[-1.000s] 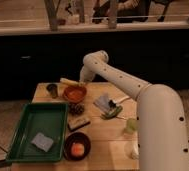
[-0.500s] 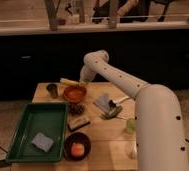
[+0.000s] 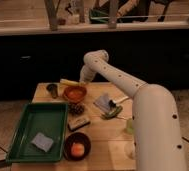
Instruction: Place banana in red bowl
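Banana [image 3: 67, 81] is seen at the far edge of the desk [image 3: 100, 135], just behind the red bowl [image 3: 75, 93], with a dark cup [image 3: 52, 90] near its left end. The gripper [image 3: 82, 80] hangs at the banana's right end; whether its jaws touch the fruit cannot be told. A little bare desk lies right of the bowl, up to a blue-white packet [image 3: 106, 103]. A green tray [image 3: 25, 131] fills the near left corner.

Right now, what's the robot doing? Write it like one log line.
gripper: shut, just behind red bowl | banana: at gripper, behind red bowl, not in it | held: cannot tell
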You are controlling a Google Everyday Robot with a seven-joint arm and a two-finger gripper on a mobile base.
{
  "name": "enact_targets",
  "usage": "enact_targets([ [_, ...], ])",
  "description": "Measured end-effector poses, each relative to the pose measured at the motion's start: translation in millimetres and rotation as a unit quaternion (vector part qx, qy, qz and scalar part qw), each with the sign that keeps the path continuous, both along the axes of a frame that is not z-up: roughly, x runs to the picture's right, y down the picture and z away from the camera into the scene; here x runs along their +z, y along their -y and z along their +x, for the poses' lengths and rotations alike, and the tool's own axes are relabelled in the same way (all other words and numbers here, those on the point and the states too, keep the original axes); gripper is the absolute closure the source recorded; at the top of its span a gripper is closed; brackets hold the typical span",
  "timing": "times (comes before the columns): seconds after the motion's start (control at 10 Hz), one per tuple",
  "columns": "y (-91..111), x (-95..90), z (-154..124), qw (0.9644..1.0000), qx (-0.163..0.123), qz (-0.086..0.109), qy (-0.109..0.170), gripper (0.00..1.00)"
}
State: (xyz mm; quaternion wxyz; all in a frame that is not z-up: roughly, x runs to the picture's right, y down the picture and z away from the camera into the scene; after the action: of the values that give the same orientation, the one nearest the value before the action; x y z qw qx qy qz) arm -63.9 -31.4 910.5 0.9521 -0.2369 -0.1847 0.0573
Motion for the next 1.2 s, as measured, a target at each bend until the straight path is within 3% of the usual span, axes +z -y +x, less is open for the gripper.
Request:
enact_targets([
  [1.2, 2.2, 11.4, 7.8, 0.9997, 0.016, 0.000, 0.020, 1.00],
])
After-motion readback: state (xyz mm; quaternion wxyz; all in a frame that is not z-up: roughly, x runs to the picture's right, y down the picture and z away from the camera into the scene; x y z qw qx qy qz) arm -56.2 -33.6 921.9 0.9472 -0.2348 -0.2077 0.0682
